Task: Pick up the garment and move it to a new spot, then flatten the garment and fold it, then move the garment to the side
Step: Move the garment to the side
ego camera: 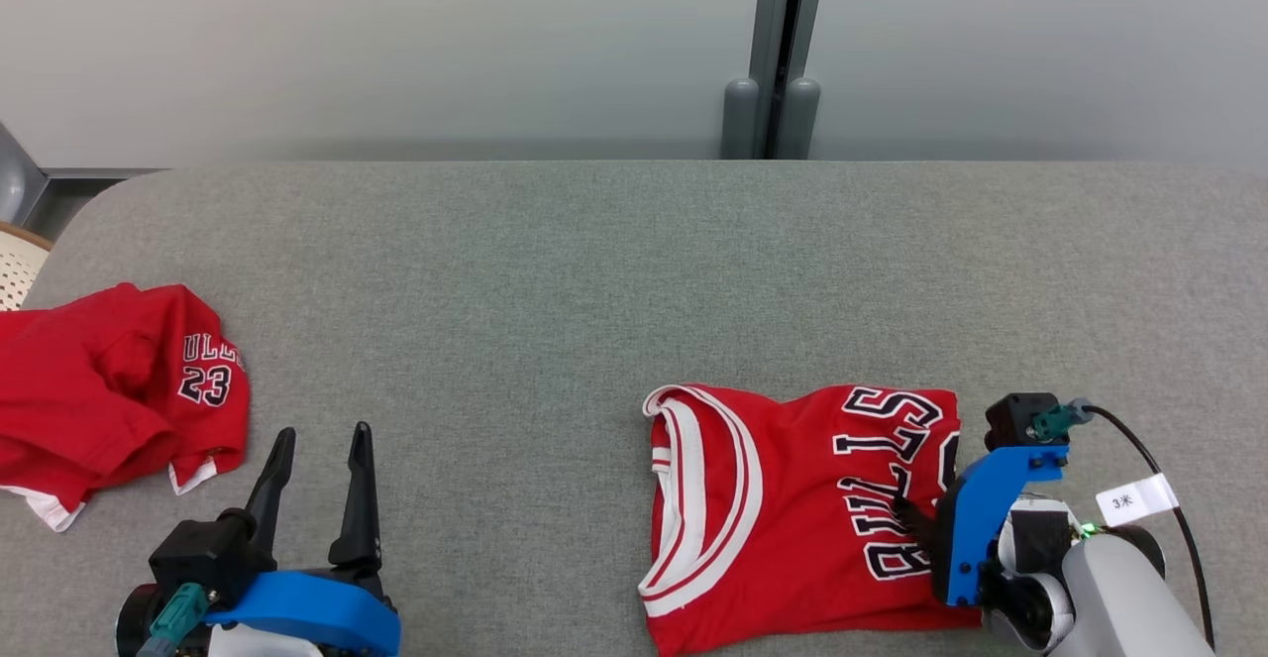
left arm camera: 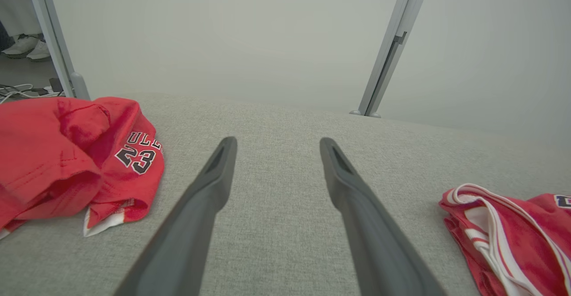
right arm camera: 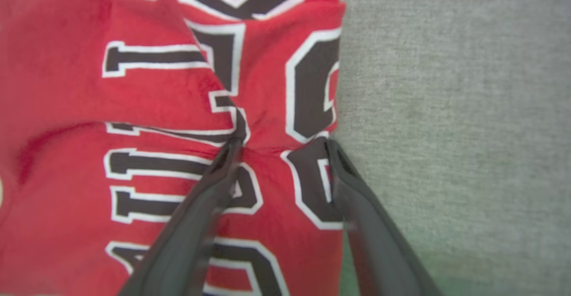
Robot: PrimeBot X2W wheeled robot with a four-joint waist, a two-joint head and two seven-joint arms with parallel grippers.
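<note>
At the front of the grey surface (ego camera: pixel 594 271), over on the right side, lies the folded jersey (ego camera: pixel 792 508). It is red with white stripes and big dark letters. The right gripper (right arm camera: pixel 281 142) sits on top of it, at the jersey's right edge. Its two dark fingers (right arm camera: pixel 209 198) are spread wide apart, and both tips push down into the cloth. The cloth is puckered up a little between the tips. The fingers are not closed on anything. Just past the right finger, the bare grey surface begins.

The left gripper (ego camera: pixel 322 434) is at the front left, well apart from the folded jersey. Its fingers are spread wide too and hold nothing. Beside it, at the left edge, a crumpled jersey (ego camera: pixel 109 389) sits in a heap with the number 23 showing.

Between the two jerseys there is lots of bare grey room. The back half of the surface is bare too, all the way to the back edge.
</note>
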